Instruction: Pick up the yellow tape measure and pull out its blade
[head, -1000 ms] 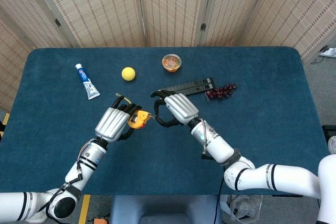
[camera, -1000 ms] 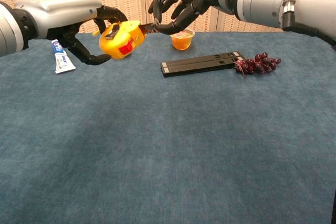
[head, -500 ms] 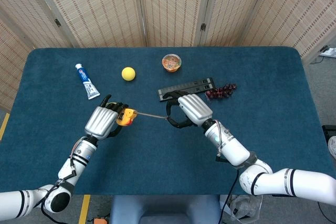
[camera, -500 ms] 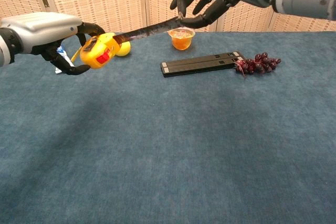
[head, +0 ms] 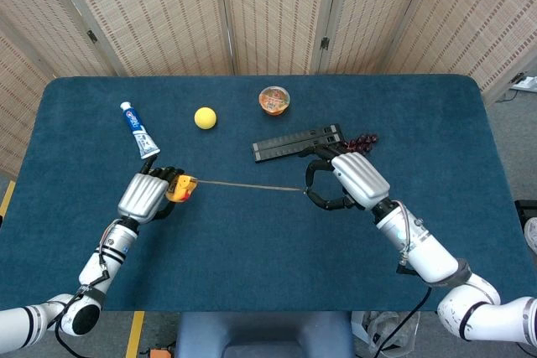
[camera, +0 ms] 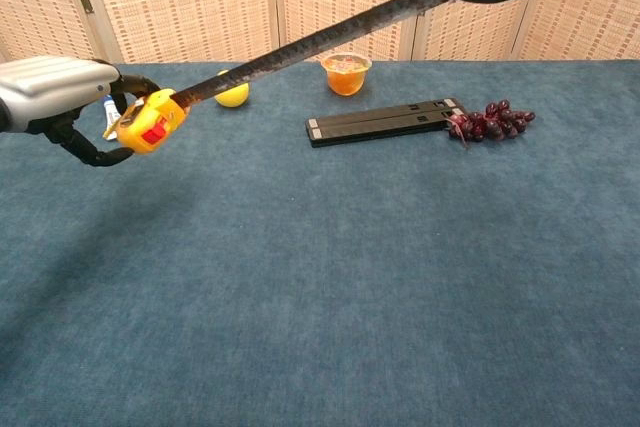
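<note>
Yellow plastic tape measure sits gripped in your left hand, your right hand pinching its drawn-out metal blade.

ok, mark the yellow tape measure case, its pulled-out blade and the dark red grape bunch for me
yellow tape measure case [camera: 148, 123], chest view, on its yellow side face beside the red button.
pulled-out blade [camera: 320, 39], chest view, about mid-span.
dark red grape bunch [camera: 494, 117], chest view, middle of the cluster.
</note>
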